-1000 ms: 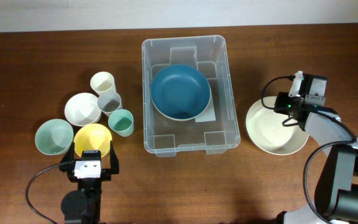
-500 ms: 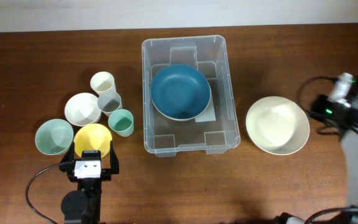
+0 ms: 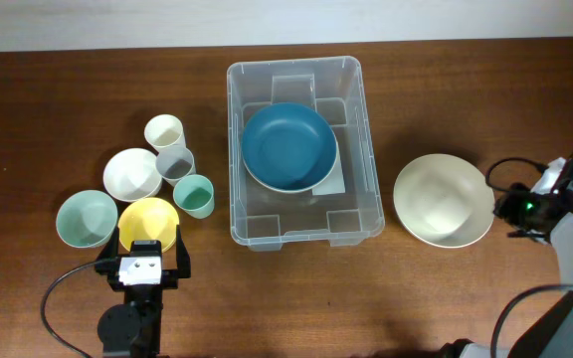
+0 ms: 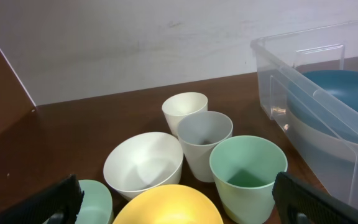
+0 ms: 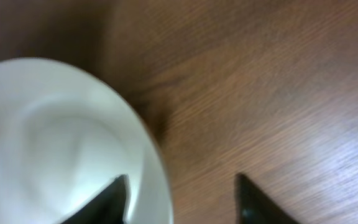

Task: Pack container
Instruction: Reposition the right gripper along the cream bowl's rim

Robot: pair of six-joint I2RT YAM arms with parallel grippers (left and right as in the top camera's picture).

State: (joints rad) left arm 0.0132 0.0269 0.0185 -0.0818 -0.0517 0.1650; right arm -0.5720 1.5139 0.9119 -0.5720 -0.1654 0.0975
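Note:
The clear container [image 3: 361, 159] stands mid-table with a blue bowl [image 3: 288, 146] inside; its near wall [image 4: 328, 118] shows in the left wrist view. To its right a cream bowl [image 3: 443, 199] rests on the table. My right gripper [image 3: 508, 207] is at that bowl's right edge, open. In the right wrist view it [image 5: 182, 199] straddles the bowl's rim [image 5: 55, 137], one finger [image 5: 114, 199] over the inside and the other over bare wood. My left gripper [image 3: 145, 246] stays open low over a yellow bowl [image 3: 148, 219], with nothing held [image 4: 179, 208].
Left of the container is a cluster: a white bowl [image 3: 131, 173], a mint bowl [image 3: 85, 218], a cream cup [image 3: 164, 131], a grey cup [image 3: 175, 162] and a green cup [image 3: 194, 195]. A pale wall [image 4: 135, 43] runs behind the table.
My right gripper left the cream bowl's far right rim, swung out to the right and came back to its right edge, its jaws opening. The left arm has not moved.

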